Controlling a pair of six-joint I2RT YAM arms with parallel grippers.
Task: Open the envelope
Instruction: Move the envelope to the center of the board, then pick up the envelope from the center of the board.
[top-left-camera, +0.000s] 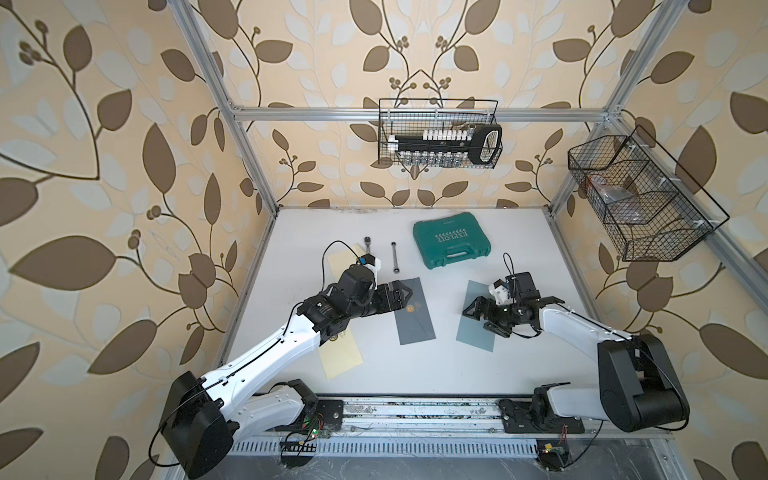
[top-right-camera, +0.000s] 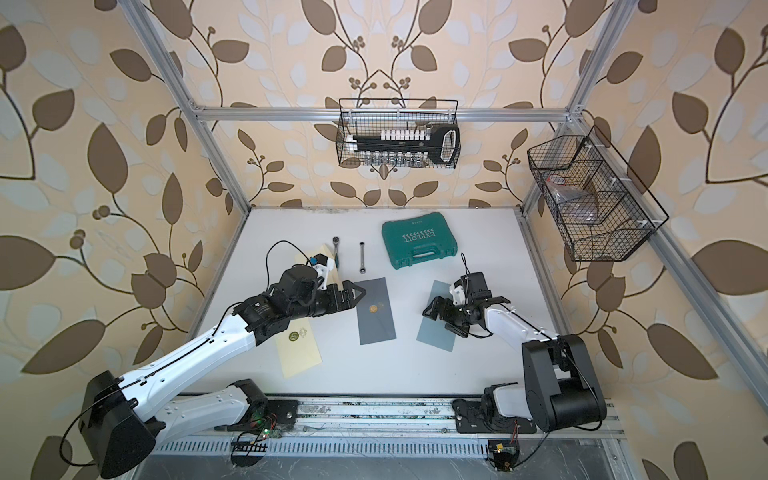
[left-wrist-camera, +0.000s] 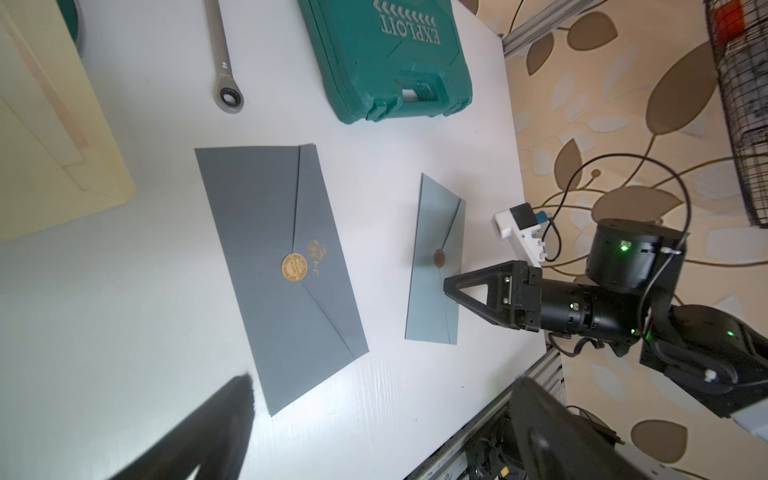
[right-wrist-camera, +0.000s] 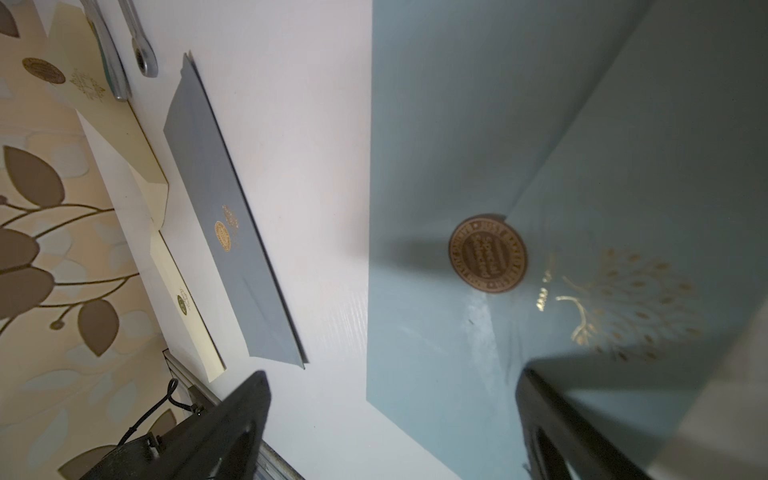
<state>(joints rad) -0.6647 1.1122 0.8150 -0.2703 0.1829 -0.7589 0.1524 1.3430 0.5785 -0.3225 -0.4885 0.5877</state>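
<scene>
left arm: white shells, black joints, thin black cable | right arm: same | right tool: black, triangular

A robotics lab cell is indicated: a white surface is enclosed by an aluminium frame backed with leaf-patterned wallpaper. A left arm and right arm are mounted on 1 rail, and a wire basket is hung from the frame.
</scene>
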